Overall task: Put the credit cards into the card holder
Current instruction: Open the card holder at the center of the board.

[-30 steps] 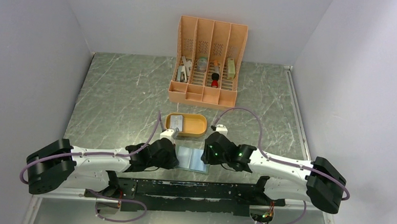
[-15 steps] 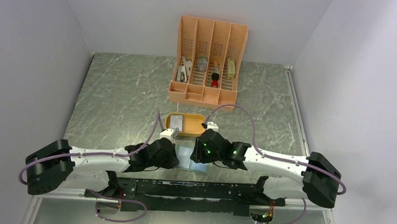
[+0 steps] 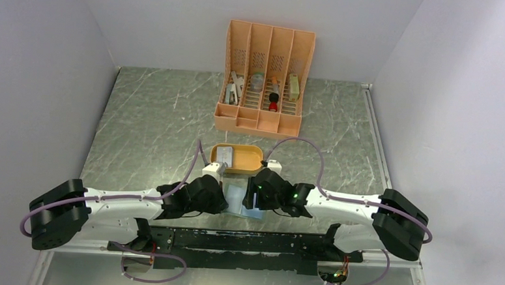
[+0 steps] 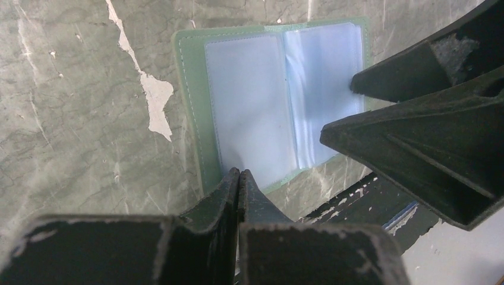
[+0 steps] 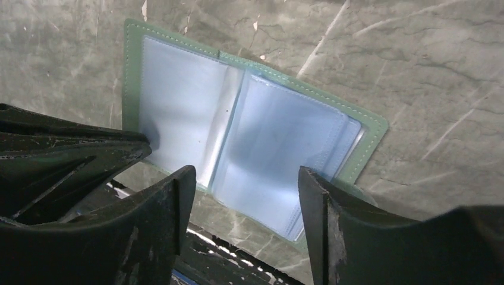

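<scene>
Card holder (image 3: 241, 201) lies open, clear pockets up, on table (image 3: 146, 124) near its front edge, between both arms. Left fingers (image 4: 223, 196) clenched together, tips at holder's edge. Right fingers (image 5: 160, 208) spread apart over holder, grasping nothing. Credit cards (image 3: 227, 156) in orange oval tray (image 3: 249, 159) just behind.

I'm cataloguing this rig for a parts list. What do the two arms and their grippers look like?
The left arm and right arm have white links between bulky black joint housings, each with a mauve cable looping along it. The right arm's wrist shows green lights. The left gripper and right gripper have dark, tapered, wedge-shaped fingers with scuffed, worn edges.
</scene>
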